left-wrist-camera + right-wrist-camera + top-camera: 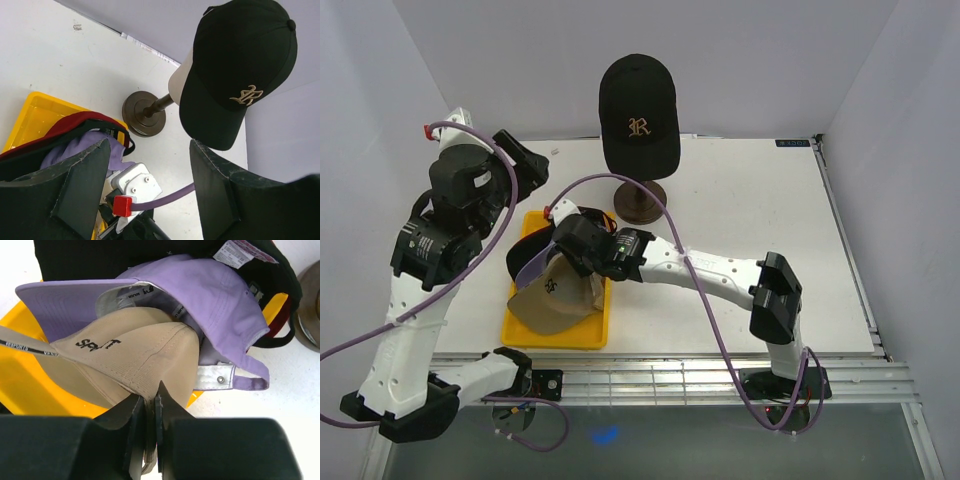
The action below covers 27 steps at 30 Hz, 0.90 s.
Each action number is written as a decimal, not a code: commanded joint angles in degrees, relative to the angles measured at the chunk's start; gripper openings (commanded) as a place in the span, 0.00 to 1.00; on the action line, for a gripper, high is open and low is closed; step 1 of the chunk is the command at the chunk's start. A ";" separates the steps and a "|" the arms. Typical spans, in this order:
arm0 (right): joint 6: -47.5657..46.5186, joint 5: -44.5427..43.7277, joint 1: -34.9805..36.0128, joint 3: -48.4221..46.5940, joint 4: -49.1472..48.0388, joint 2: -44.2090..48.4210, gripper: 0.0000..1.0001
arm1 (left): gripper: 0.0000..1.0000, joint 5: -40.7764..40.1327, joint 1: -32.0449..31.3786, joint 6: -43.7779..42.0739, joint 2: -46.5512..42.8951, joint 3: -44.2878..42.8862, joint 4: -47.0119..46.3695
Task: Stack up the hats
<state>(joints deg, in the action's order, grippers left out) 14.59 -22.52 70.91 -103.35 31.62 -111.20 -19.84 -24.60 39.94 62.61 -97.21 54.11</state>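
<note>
the stacking is looking far from done: a tan fabric baseball cap [135, 355], a lavender fabric cap [200, 290], a plain-looking black fabric cap [125, 255] and a dark red fabric cap [75, 120] are lying heaped in the shallow yellow plastic tray [555, 338] toward the near-left corner of the white table [750, 200]. they are overlapping loosely rather than nesting crown in crown. the tan one is lying at the tray's near end, touching the lavender one, and the right gripper [150, 400] is pinching its crown fabric between nearly closed fingers. a black fabric cap with a gold r [638, 110] is sitting apart on the cream mannequin head [180, 82], on a dark round stand [640, 200] by the middle of the far edge. it seems to be the base for stacking the others. the left gripper [147, 150] is hanging spread wide and holding nothing, above the tray's far end, facing that stand. the right arm is reaching across the tray, likely crowding the left arm's path.
</note>
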 commanded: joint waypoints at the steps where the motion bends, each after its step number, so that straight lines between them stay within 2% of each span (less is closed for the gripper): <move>1: 0.26 -3.66 0.36 1.73 -4.08 5.35 0.13 | 0.75 -1.26 0.08 0.66 -1.96 0.09 -2.43; 6: -1.58 -4.46 0.28 10.08 -11.74 13.27 0.08 | 0.75 -1.96 0.08 1.71 -3.89 1.67 -5.06; 17: -2.37 -3.49 0.36 21.69 -25.81 30.94 0.08 | 0.76 0.67 0.08 2.77 -4.78 3.16 -9.19; 24: -3.25 -5.95 0.36 23.02 -28.81 39.29 0.08 | 0.79 6.90 0.08 1.98 -4.87 3.69 -12.09; 27: -3.34 -7.88 0.28 24.68 -29.59 43.42 0.08 | 0.79 13.57 0.08 1.54 -3.73 3.16 -12.44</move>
<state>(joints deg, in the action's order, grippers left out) 12.16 -26.87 70.96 -79.55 7.94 -71.96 -13.54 -24.60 42.39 58.17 -94.06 43.70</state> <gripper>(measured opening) 0.088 0.786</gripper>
